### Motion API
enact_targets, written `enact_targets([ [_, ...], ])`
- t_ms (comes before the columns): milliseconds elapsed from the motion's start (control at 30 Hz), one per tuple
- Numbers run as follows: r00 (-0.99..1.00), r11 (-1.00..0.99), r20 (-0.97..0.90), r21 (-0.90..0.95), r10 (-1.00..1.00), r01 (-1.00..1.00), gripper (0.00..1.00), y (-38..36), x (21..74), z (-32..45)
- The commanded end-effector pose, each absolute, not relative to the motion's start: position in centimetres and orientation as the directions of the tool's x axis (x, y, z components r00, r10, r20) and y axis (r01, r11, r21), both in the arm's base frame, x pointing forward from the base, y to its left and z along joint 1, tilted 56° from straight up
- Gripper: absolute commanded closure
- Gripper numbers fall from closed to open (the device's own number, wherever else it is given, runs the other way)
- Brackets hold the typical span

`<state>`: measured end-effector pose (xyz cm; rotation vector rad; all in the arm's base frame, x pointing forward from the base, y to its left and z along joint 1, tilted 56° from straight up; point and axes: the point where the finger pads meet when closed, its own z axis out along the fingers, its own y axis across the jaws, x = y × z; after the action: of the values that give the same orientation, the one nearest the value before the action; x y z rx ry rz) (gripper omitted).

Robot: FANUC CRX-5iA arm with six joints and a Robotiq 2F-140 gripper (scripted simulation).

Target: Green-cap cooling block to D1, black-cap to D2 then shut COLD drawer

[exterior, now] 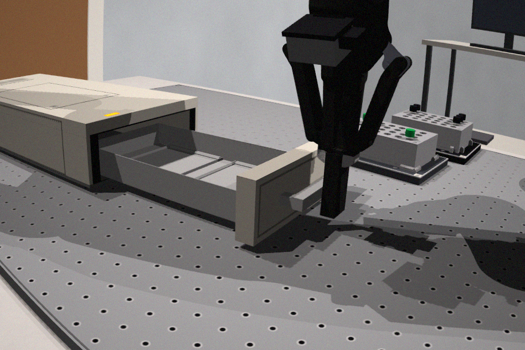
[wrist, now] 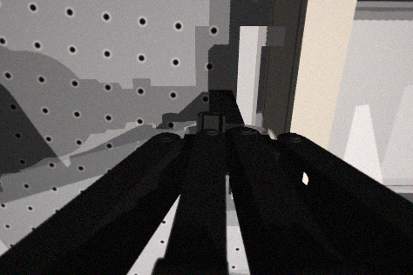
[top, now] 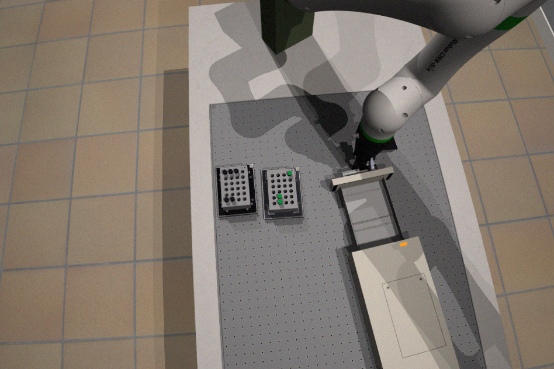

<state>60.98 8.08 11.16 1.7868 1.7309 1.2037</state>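
Note:
The cooler COLD (top: 380,275) (exterior: 37,133) has its lamp (top: 403,244) (exterior: 112,114) lit. Its drawer (top: 394,209) (exterior: 169,176) stands open and holds no block. The green-capped block (top: 283,206) (exterior: 407,153) sits flat on slot D1 (top: 300,215) (exterior: 417,179). The black-capped block (top: 235,202) (exterior: 449,135) sits flat on slot D2 (top: 255,211) (exterior: 466,158), beyond D1. My gripper (exterior: 333,212) (wrist: 220,108) is shut and empty, pointing down at the outer side of the drawer front, right by the handle (exterior: 307,199) (wrist: 248,70). Whether it touches the handle is unclear.
A dark green post (top: 286,20) stands at the back of the table (top: 203,51). The perforated deck plate (top: 277,279) (exterior: 186,295) runs under the cooler and the slots. The two blocks stand to the side of the open drawer.

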Motion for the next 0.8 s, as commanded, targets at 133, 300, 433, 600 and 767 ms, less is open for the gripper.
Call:
enact_targets([
  [133, -0.125, -0.173, 0.314, 0.765, 0.941, 0.621, 0.9, 7.9, 61.4, 11.7],
  [300, -0.125, -0.173, 0.314, 0.765, 0.941, 0.621, 0.9, 7.8, 61.8, 12.2],
  [433, -0.125, -0.173, 0.314, 0.765, 0.941, 0.621, 0.9, 7.7, 62.0, 12.5],
  [600, -0.125, -0.173, 0.314, 0.765, 0.941, 0.621, 0.9, 7.7, 62.3, 12.8],
  [767, -0.125, -0.173, 0.314, 0.765, 0.941, 0.621, 0.9, 7.6, 62.7, 13.3],
])
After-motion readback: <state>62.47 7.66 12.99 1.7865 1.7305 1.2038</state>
